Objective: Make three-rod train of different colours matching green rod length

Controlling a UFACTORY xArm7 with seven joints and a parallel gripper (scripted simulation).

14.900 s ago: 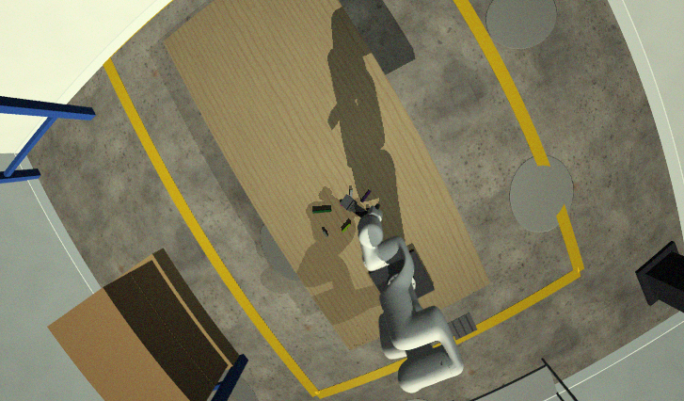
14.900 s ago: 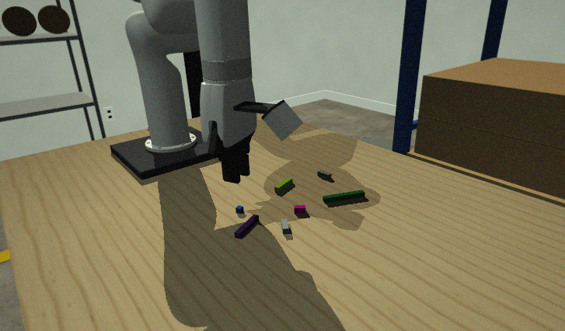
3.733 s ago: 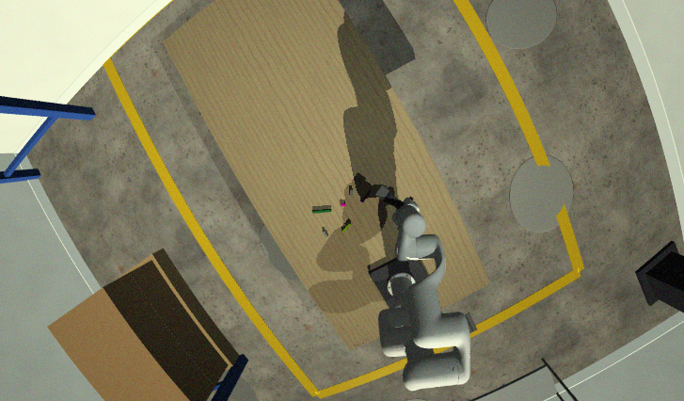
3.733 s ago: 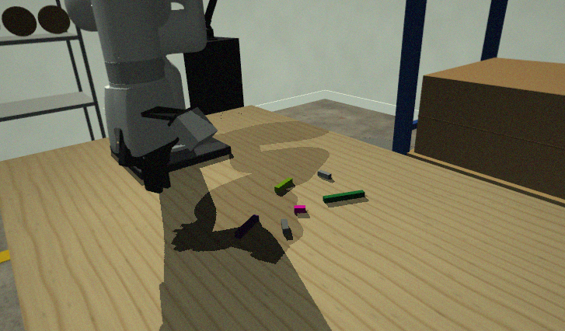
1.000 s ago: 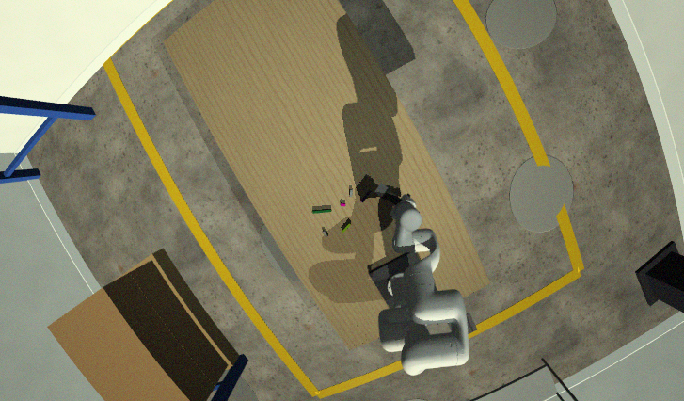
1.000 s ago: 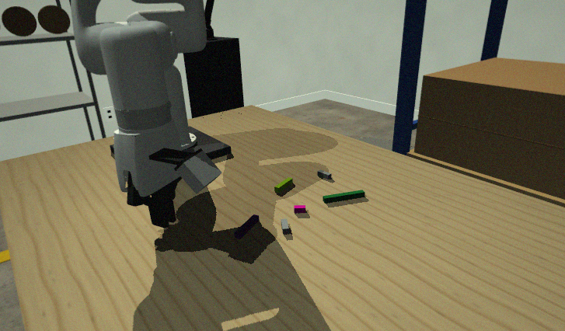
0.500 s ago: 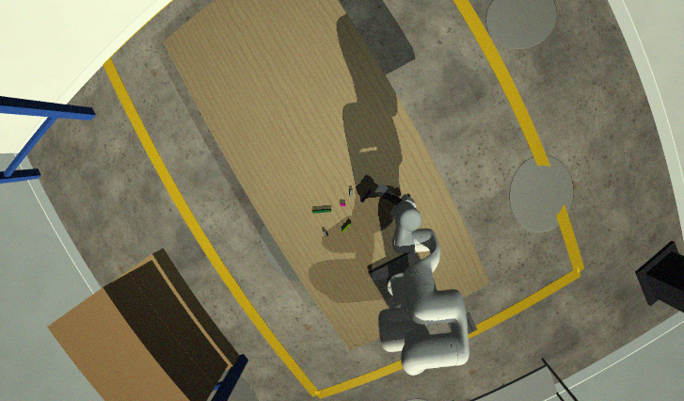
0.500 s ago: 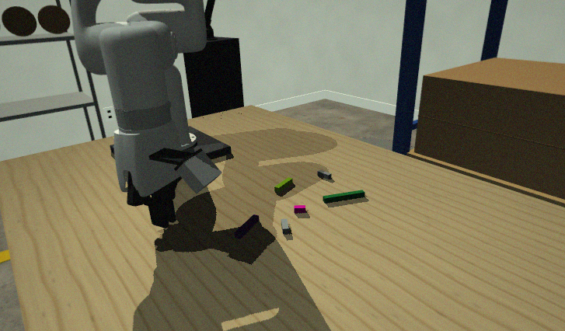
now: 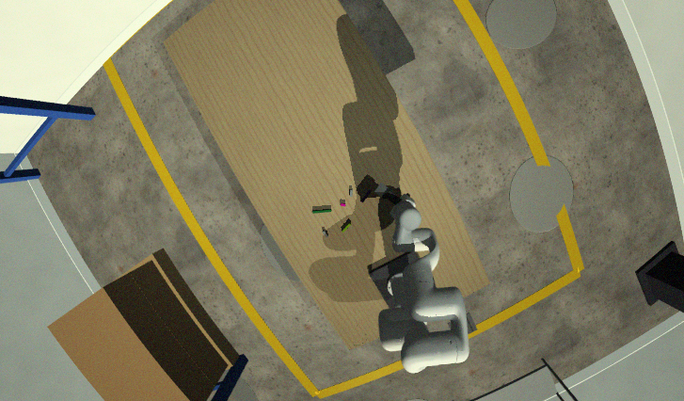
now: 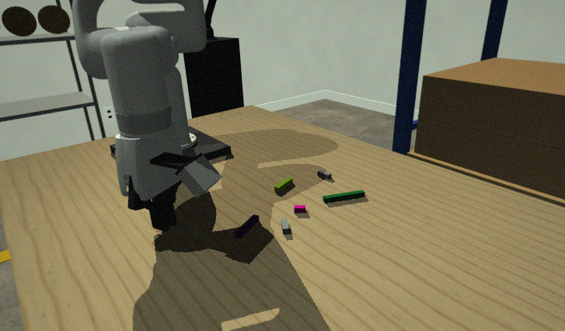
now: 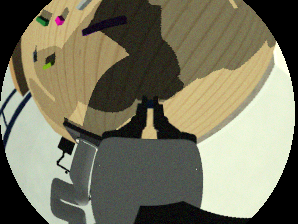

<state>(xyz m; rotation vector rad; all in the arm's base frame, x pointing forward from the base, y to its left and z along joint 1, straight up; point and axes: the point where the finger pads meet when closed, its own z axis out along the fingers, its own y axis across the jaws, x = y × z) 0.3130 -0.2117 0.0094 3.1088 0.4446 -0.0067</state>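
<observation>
My gripper [image 10: 162, 227] [image 11: 150, 102] hangs above the table, shut on a small dark blue rod [image 11: 150, 104] between its fingertips. The green rod [image 9: 322, 210] [image 10: 343, 196] [image 11: 42, 21] lies apart from the others. The magenta rod [image 9: 342, 203] [image 10: 299, 208] [image 11: 60, 20] lies between it and a grey rod [image 9: 350, 190] [image 10: 284, 225]. A lime rod [image 9: 345, 226] [image 10: 284, 186] [image 11: 48, 65] lies slanted, near a second grey rod [image 9: 325, 232] [image 10: 324, 175]. A purple rod [image 10: 247, 227] [image 11: 105, 25] lies in the arm's shadow. No rods on the table touch.
The wooden table [image 9: 264, 99] [image 10: 399, 266] carries the arm's dark base plate [image 10: 218, 151]. The arm's shadow darkens part of the wood. Cardboard boxes [image 9: 110, 318] [image 10: 481, 119] stand beyond the table's edge.
</observation>
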